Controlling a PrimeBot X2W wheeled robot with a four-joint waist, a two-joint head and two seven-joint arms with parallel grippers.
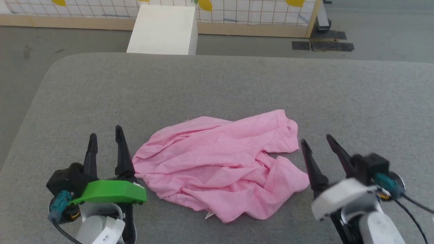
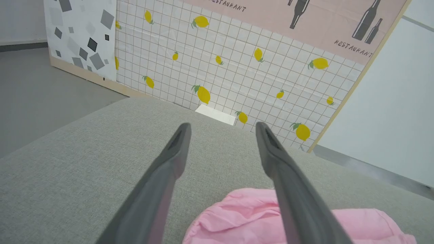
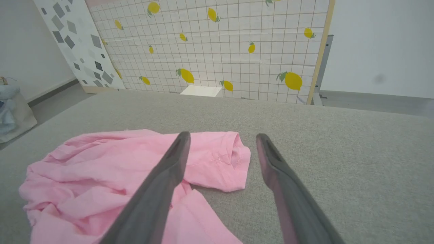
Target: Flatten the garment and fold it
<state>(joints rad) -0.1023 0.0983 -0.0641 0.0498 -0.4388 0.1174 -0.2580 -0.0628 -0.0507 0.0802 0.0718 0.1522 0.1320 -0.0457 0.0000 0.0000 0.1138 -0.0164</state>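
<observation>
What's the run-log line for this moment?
garment: crumpled, unfolded, on grey surface | left end effector: open, empty, beside garment | right end effector: open, empty, beside garment

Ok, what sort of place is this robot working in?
Probably a staged lab set, not a real home: a freestanding lemon-tile panel and a RESTAURANT panel stand on a grey floor, behind the grey fabric-covered surface holding the pink garment.
</observation>
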